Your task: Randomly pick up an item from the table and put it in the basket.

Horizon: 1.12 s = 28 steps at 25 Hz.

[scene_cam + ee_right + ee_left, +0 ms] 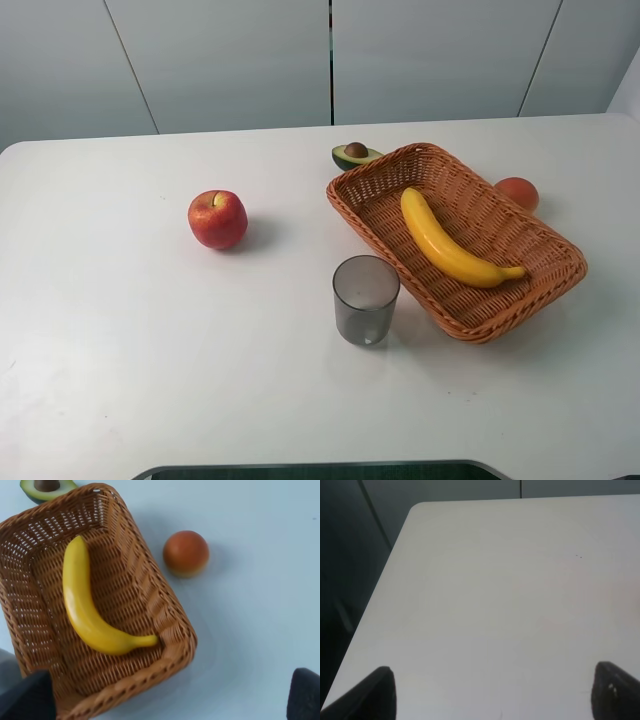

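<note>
Here the banana lies flat on the woven floor of the basket, set roughly along the basket's long axis between the low flared walls. Its stalk end points to the basket corner farthest from the avocado half, and its blunt end reaches toward the corner beside the avocado half. Nothing touches it, so the placing step looks complete.

The basket rests on the white counter. A translucent grey cup stands upright just beside the basket's near long wall, seemingly apart from it. An orange-red round fruit sits just outside the far long wall, and a red apple stands well apart from the basket, beyond the cup's side.

In the right wrist view, the right pincer hangs above the basket's stalk-end corner, its two dark fingertips spread wide and holding nothing; the banana lies below and ahead of it, clear of both tips. The left pincer, likewise spread wide and empty, hovers over bare counter near a rounded corner, with neither basket nor banana in its view.
</note>
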Motion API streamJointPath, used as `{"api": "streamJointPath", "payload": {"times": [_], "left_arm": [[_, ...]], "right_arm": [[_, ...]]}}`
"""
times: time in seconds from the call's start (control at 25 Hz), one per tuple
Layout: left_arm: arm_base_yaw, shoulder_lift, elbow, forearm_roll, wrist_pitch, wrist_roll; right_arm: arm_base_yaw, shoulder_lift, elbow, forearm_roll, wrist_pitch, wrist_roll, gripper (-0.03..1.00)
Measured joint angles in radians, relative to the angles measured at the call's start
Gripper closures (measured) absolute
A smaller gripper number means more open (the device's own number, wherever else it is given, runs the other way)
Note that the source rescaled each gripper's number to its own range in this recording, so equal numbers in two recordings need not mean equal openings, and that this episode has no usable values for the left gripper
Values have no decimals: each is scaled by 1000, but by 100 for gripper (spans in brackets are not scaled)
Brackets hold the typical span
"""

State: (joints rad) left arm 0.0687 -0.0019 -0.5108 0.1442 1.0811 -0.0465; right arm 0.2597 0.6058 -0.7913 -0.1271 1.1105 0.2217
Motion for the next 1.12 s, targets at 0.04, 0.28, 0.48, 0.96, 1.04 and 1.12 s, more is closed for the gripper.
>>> {"api": "streamJointPath", "payload": {"times": [0.04, 0.28, 0.48, 0.96, 1.04, 1.12], "left_arm": [[0, 0, 0, 0, 0, 0], [0, 0, 0, 0, 0, 0], [0, 0, 0, 0, 0, 0], [0, 0, 0, 0, 0, 0], [0, 0, 0, 0, 0, 0], [0, 0, 0, 0, 0, 0]], "right_arm": [[0, -36, 25, -5, 0, 0, -3], [0, -278, 143, -13, 0, -13, -3], [0, -427, 235, 31, 0, -57, -3], [0, -606, 279, 68, -6, -125, -3], [0, -606, 279, 68, -6, -125, -3], [0, -606, 279, 68, -6, -125, -3]]}}
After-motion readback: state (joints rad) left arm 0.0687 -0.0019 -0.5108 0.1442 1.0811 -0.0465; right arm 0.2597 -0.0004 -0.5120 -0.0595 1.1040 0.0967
